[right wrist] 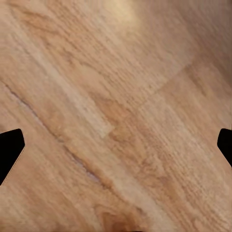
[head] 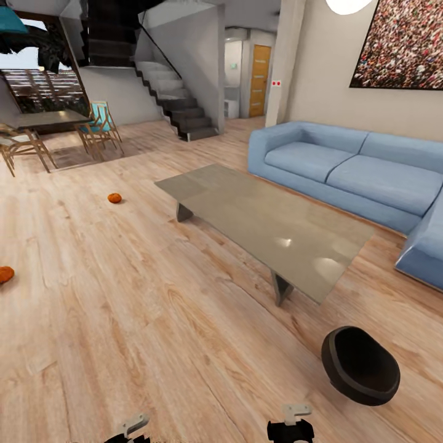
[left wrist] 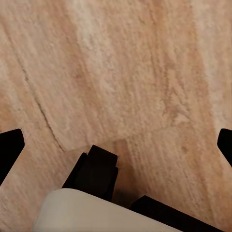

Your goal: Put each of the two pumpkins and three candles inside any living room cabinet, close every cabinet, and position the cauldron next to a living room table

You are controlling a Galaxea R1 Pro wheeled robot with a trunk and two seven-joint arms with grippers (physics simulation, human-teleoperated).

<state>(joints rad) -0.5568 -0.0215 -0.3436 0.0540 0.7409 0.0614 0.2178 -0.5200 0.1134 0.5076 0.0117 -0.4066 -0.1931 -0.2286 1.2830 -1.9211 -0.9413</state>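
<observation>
The low coffee table (head: 246, 203) with its pale glassy top stands mid-room. On the floor off its near right corner, a short gap away, lies the black cauldron (head: 360, 365), tipped so its mouth faces me. One orange pumpkin (head: 114, 197) rests on the floor left of the table. The second pumpkin (head: 5, 274) sits at the picture's left edge. My left gripper (left wrist: 116, 145) and my right gripper (right wrist: 116, 145) hang open over bare floorboards, holding nothing. The candles and the cabinet are out of view.
A blue sectional sofa (head: 357, 166) lines the right wall behind the table. A dining table with chairs (head: 55, 132) stands far left and a staircase (head: 178, 104) rises at the back. Wide wooden floor (head: 141, 307) stretches between me and the pumpkins.
</observation>
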